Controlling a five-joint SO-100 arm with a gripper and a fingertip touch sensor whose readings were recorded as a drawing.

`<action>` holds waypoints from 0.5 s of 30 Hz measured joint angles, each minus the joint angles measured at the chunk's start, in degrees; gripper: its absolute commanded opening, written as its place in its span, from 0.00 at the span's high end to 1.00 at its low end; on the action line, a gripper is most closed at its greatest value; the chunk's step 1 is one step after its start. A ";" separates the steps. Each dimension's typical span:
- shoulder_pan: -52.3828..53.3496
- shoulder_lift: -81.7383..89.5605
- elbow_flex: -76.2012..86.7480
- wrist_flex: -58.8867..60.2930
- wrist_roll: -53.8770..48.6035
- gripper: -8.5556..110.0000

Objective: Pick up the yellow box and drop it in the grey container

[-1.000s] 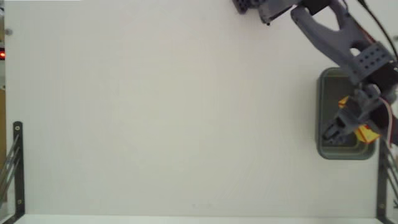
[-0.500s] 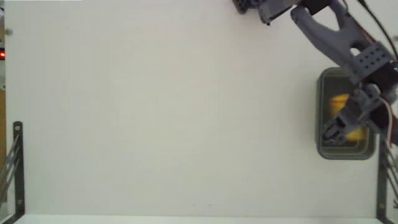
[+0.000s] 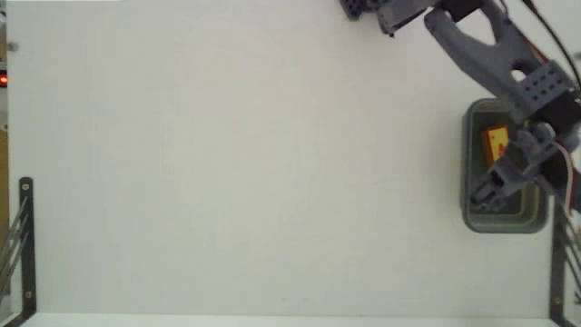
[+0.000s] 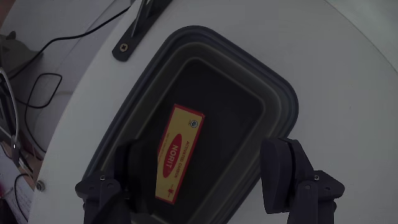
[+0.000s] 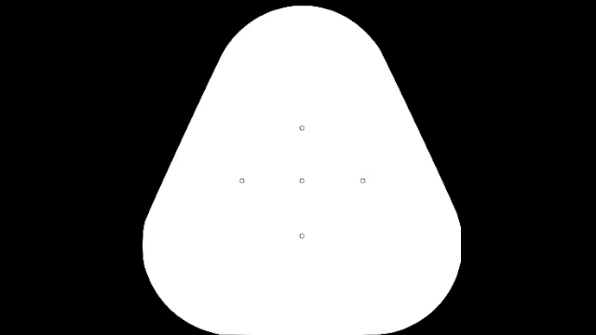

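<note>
Yellow box (image 4: 179,154) inside grey container (image 4: 283,99).

Yellow box (image 4: 179,152) now out of the end effector (image 4: 202,180), flat on the grey container (image 4: 283,99) floor.

yellow box (image 4: 178,152): yellow face, red oval mark with pale lettering, orange-red edges; fixed view shows it as small yellow-orange patch (image 3: 497,141). grey container (image 4: 281,99): grey-green, darker inside, plain. gripper (image 4: 208,180): dark grey fingers (image 4: 283,171). arm (image 3: 495,54): grey plastic, black segments. table (image 3: 236,163): plain white. brackets (image 3: 25,245): black metal.
</note>
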 measured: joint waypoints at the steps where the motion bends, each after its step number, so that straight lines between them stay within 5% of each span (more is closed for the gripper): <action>1: 0.00 0.00 0.00 0.00 0.00 0.00; 15: 0.00 0.00 0.62 -0.09 0.00 0.00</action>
